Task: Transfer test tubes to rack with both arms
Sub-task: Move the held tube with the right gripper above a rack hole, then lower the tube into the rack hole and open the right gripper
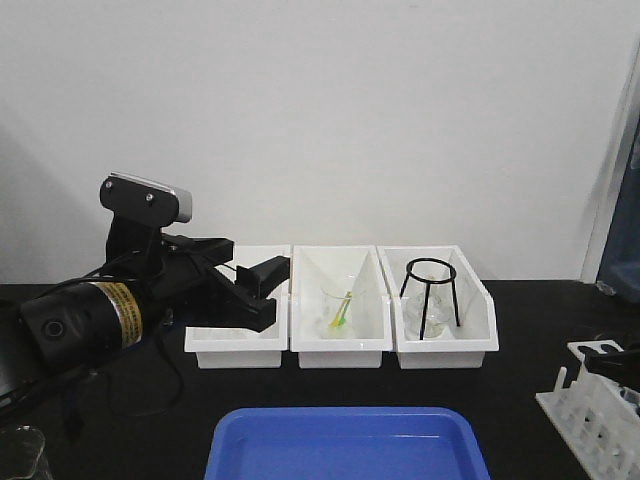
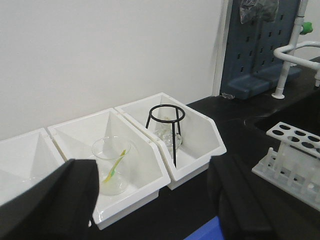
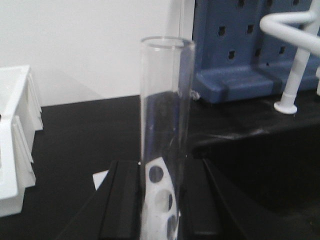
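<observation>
Setting a test tube point(image 3: 165, 100) into the rack point(image 1: 578, 412), by the look of it. Grips the tube upright in the right end effector point(image 3: 160, 200), clamped on the lower part of the glass, open rim up. Hangs over the rack's white top plate at the near right edge of the black surface point(image 1: 540, 330), with round holes showing just below and behind the glass. Cannot tell from the wrist view whether already entering a hole or only poised above one.

To do this step well:
- Keep the tube vertical and centre its bottom over a single hole.
- Lower slowly and straight, without scraping the glass on the plate.
- Release only once seated and carried by the rack.
- Lift straight up past the rim before drawing away.
- Expect thin, smooth glass to slip or crack under sideways force, so no twisting and no extra squeeze.

Holds the left end effector point(image 1: 262, 292) wide open and empty, at the far left, just beside the left bin point(image 1: 238, 345) of three white ones. Shows no further tube in that bin from these views; clear glass on white, hard to make out. Leave the beaker point(image 2: 111, 165) in the middle bin and the black tripod ring point(image 2: 166, 114) in the right one untouched. Keep the left arm well apart from the rack during the placement.
</observation>
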`<state>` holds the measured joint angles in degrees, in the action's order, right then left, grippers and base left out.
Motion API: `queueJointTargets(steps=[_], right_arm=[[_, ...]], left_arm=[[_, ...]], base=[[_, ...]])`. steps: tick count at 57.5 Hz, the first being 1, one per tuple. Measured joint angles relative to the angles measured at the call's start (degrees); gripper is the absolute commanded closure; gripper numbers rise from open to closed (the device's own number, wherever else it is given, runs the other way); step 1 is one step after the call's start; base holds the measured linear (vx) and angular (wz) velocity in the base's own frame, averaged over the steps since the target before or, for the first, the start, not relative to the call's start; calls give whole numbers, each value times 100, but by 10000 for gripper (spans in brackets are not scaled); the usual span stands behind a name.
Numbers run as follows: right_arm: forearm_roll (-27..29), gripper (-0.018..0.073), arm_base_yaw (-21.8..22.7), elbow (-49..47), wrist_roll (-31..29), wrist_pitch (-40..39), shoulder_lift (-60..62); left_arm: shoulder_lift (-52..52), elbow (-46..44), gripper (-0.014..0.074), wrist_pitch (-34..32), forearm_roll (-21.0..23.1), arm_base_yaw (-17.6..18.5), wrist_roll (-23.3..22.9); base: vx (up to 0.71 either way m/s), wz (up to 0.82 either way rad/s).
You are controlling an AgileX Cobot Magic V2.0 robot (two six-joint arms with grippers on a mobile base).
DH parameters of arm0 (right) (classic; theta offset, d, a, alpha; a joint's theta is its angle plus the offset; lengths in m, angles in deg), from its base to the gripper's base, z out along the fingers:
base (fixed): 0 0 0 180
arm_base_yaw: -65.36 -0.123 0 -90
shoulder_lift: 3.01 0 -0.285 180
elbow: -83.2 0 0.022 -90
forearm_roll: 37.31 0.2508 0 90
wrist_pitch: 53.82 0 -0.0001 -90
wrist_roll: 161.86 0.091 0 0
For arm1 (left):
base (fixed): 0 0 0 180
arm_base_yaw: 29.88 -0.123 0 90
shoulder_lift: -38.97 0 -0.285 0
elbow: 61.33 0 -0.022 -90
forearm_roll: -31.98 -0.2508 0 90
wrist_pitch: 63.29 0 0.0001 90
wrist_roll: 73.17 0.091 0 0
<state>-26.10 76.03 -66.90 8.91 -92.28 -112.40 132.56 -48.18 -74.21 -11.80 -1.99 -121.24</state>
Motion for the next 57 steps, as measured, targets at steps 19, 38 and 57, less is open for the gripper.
queueJointTargets(steps=[19,38,57], right_arm=[[-1,566,0,0,262,-15,-377],[-1,566,0,0,323,-87,-584],[-1,549,0,0,323,-555,-840]], left_arm=[[0,0,45,0,0,0,0],[0,0,45,0,0,0,0],[0,0,45,0,0,0,0]], base=[[0,0],[0,0],[0,0]])
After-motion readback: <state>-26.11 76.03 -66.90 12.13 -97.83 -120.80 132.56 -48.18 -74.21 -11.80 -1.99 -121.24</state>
